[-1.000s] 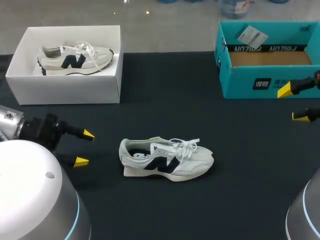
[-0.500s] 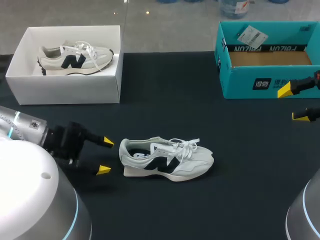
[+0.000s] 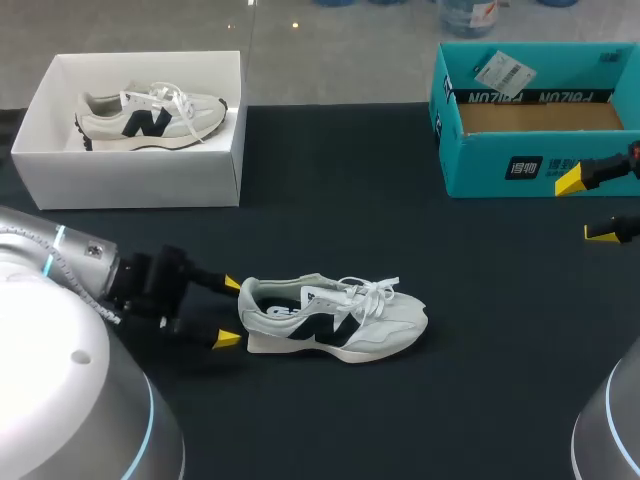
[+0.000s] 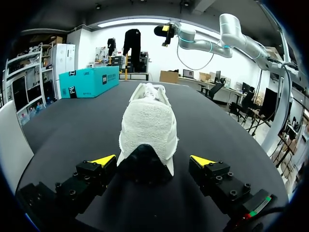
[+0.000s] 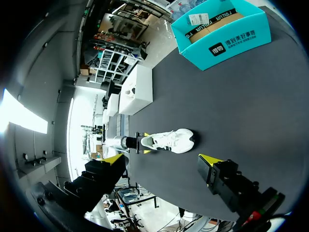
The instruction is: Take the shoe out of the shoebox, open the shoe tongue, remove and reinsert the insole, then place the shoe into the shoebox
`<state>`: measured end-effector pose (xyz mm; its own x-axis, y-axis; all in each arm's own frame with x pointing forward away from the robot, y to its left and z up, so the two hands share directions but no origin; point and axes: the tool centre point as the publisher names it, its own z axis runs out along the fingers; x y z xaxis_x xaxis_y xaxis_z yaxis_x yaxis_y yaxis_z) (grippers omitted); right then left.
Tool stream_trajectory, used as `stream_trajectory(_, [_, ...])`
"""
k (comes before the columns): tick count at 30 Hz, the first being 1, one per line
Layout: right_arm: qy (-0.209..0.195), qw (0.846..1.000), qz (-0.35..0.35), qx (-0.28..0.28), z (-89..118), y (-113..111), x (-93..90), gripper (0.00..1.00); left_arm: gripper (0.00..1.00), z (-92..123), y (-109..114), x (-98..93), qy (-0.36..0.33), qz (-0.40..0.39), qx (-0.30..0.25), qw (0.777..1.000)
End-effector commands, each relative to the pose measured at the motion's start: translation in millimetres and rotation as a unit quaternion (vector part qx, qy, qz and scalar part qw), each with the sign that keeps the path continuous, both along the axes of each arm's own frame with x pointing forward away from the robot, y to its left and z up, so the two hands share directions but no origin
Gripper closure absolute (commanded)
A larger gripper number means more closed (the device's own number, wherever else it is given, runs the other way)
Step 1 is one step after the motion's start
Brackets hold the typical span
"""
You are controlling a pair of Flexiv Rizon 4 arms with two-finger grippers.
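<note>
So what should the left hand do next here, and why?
Probably ease forward a little, then close: the left hand is open, its yellow tips flanking the heel of the shoe with gaps on both sides, so nothing is gripped yet.

two shoes: a loose shoe (image 3: 335,320) and a boxed shoe (image 3: 150,117). two boxes: a white box (image 3: 130,180) and a teal box (image 3: 540,165). one paper tag (image 3: 500,70). two grippers: left gripper (image 3: 229,311), right gripper (image 3: 585,207).

Shoe (image 3: 335,318) lies mid-counter (image 3: 330,200), my left pincer (image 3: 229,312) at its heel, one finger each side. Box (image 3: 130,175) holding second shoe (image 3: 150,118) back left; other box (image 3: 540,160) back right, my right pincer (image 3: 584,207) before it.
</note>
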<state>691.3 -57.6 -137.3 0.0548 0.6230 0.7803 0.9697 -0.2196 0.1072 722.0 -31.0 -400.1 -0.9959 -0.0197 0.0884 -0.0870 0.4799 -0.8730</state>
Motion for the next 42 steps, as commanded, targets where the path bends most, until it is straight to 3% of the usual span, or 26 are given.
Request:
stream_trajectory(1, [0.001, 1.0, 0.0, -0.001, -0.7, 0.5, 0.5, 0.0, 0.0, -5.8, -8.0, 3.8, 0.004, -0.005, 0.001, 1.0])
stream_trajectory(25, [0.001, 1.0, 0.0, -0.001, -0.7, 0.5, 0.5, 0.0, 0.0, -25.3, -34.1, 1.6, 0.014, -0.019, 0.008, 1.0])
stream_trajectory(42, [0.001, 1.0, 0.0, -0.001, -0.7, 0.5, 0.5, 0.0, 0.0, -28.2, -32.4, 12.1, 0.006, -0.002, 0.003, 1.0])
